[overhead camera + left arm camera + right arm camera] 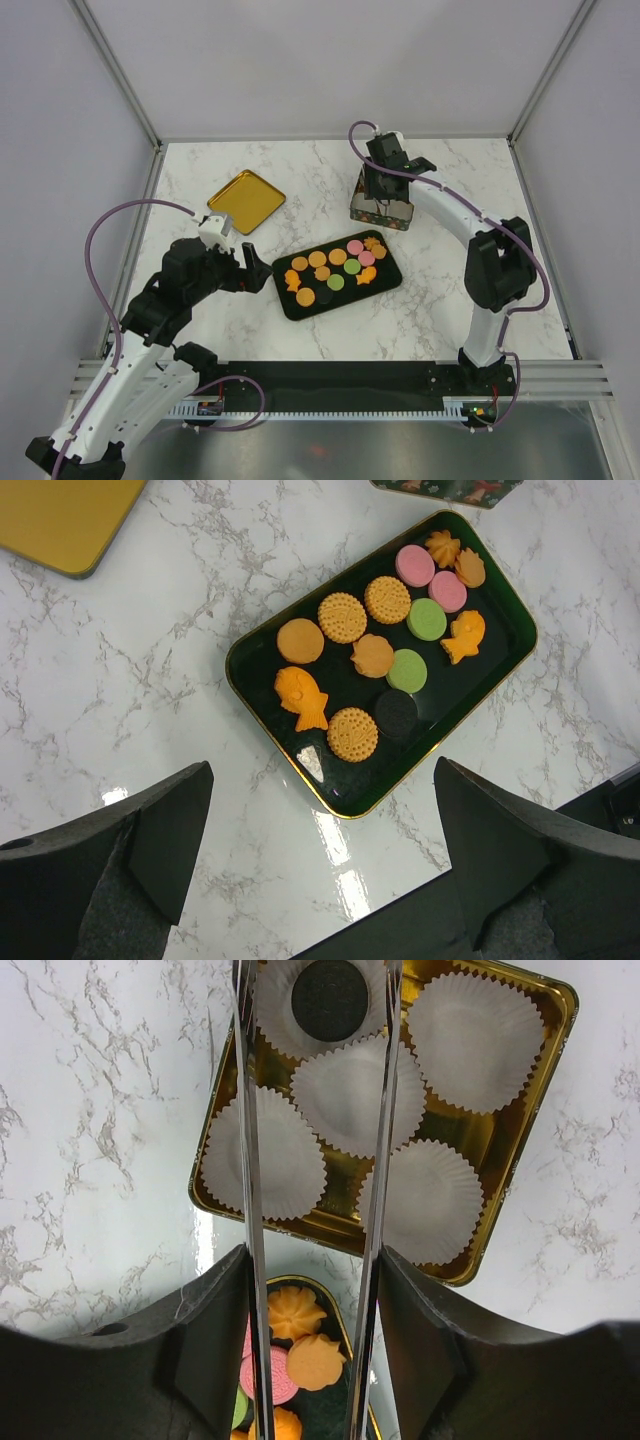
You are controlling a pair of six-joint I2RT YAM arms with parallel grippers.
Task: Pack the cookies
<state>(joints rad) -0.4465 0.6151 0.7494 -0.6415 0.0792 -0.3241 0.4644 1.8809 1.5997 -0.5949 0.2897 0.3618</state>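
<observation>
- No wording can be read anywhere. The printed pattern on the tin's side wall and the embossing on the black cookie are too small to make out.
- The cookies (372,655), small flat pieces in orange, pink, green and black, some round and some fish- or flower-shaped, lie in loose rows on a black rectangular tray with a thin gold rim (500,670) at the middle of the white marble tabletop (450,290).
- One round black cookie (330,998) already sits in a white fluted paper cup (470,1040) inside the square gold tin (505,1150), far right of the tray. Five cups show.
- The right fingers (248,1160), long silver blades, hang over the tin. They are apart, with a gap on each side of the black cookie, and grip nothing.
- The left fingers (160,830), broad and black, are spread wide and hold nothing, above bare marble just near-left of the tray.
- A flat yellow-gold lid (246,200) lies far left, apart from the tray.
- Marble shows between tray, tin and lid. Grey walls (60,150) close the left, right and far edges.
</observation>
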